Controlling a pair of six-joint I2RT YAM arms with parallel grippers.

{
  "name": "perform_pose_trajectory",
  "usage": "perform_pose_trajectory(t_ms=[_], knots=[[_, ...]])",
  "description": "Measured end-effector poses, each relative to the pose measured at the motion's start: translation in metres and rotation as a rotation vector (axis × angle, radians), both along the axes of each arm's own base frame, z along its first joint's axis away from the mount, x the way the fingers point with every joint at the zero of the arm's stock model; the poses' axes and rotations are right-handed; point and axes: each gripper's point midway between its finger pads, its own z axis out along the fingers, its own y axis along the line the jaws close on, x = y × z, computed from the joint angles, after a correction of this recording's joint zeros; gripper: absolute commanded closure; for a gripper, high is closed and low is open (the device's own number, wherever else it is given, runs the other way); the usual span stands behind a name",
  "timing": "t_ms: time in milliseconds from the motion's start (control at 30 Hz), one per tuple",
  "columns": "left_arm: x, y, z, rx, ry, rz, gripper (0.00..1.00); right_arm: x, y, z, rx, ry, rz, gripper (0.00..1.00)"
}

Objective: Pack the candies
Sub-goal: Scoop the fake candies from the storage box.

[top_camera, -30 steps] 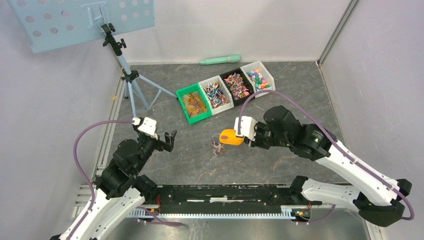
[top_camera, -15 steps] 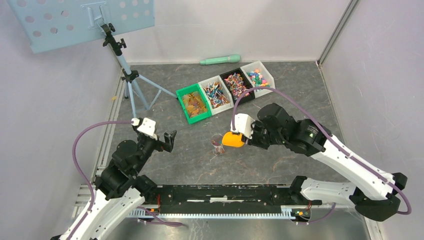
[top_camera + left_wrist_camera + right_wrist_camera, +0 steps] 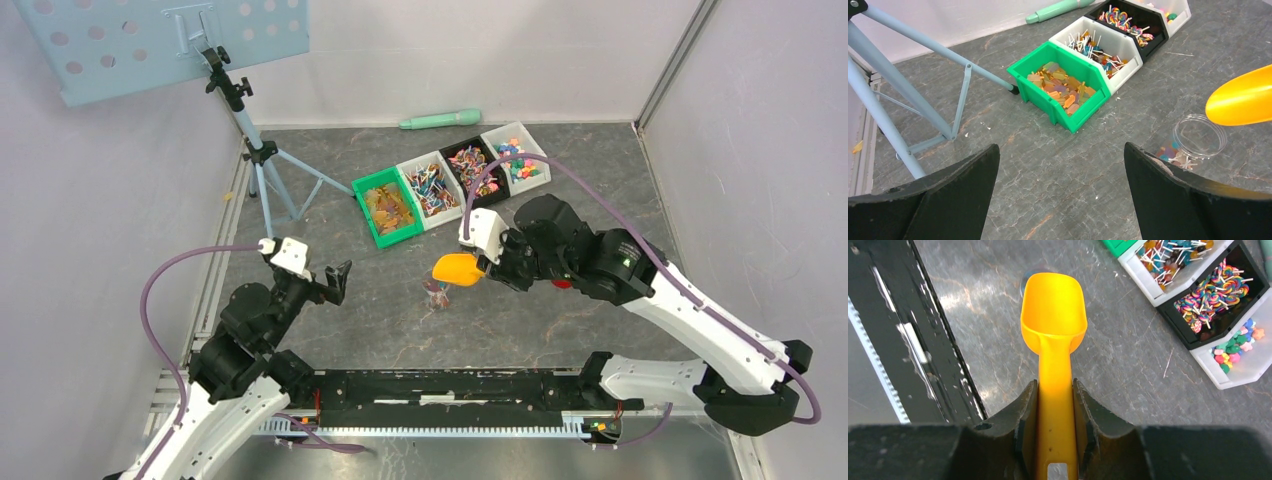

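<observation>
Candies fill a row of four bins: golden-brown ones in the green bin (image 3: pixel 388 211) (image 3: pixel 1060 89), stick sweets in the white bin (image 3: pixel 432 188) (image 3: pixel 1168 260), swirled lollipops in the black bin (image 3: pixel 471 170) (image 3: pixel 1215 287), and small mixed sweets in the far white bin (image 3: pixel 516 155) (image 3: pixel 1238 345). A clear jar (image 3: pixel 436 293) (image 3: pixel 1199 136) on the floor holds a few candies (image 3: pixel 1168 152). My right gripper (image 3: pixel 487 262) (image 3: pixel 1054 385) is shut on the handle of the yellow scoop (image 3: pixel 455 269) (image 3: pixel 1054 310) (image 3: pixel 1243 100), whose empty bowl hangs just above the jar. My left gripper (image 3: pixel 335 283) (image 3: pixel 1062 155) is open over bare floor left of the jar.
A blue tripod (image 3: pixel 255 150) (image 3: pixel 908 95) carrying a perforated plate stands at the back left. A mint-green stick (image 3: pixel 440 120) (image 3: pixel 1058 9) lies by the back wall. A red lid (image 3: pixel 563 283) peeks out under the right arm. The black rail (image 3: pixel 450 385) runs along the near edge.
The right arm has risen a little with the scoop, keeping its bowl over the jar. The left arm has barely moved.
</observation>
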Motion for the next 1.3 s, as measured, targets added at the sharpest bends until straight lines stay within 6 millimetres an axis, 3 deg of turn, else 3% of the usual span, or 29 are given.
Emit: perform_pose_trajectory(t_ms=[200, 400, 833, 1033, 1300], knots=[[-0.002, 0.003, 0.004, -0.011, -0.016, 0.009, 0.00, 0.013, 0.016, 0.013, 0.113, 0.020, -0.121, 1.00], [-0.006, 0.011, 0.012, -0.034, -0.051, 0.033, 0.00, 0.050, 0.050, 0.013, 0.130, 0.063, -0.293, 1.00], [-0.007, 0.016, 0.015, -0.045, -0.069, 0.053, 0.00, 0.132, 0.133, -0.029, 0.026, 0.093, -0.462, 1.00], [-0.008, 0.018, 0.017, -0.051, -0.078, 0.059, 0.00, 0.147, 0.145, -0.050, -0.017, 0.095, -0.497, 1.00], [-0.009, 0.019, 0.017, -0.055, -0.082, 0.059, 0.00, 0.157, 0.148, -0.086, -0.086, 0.120, -0.517, 1.00]])
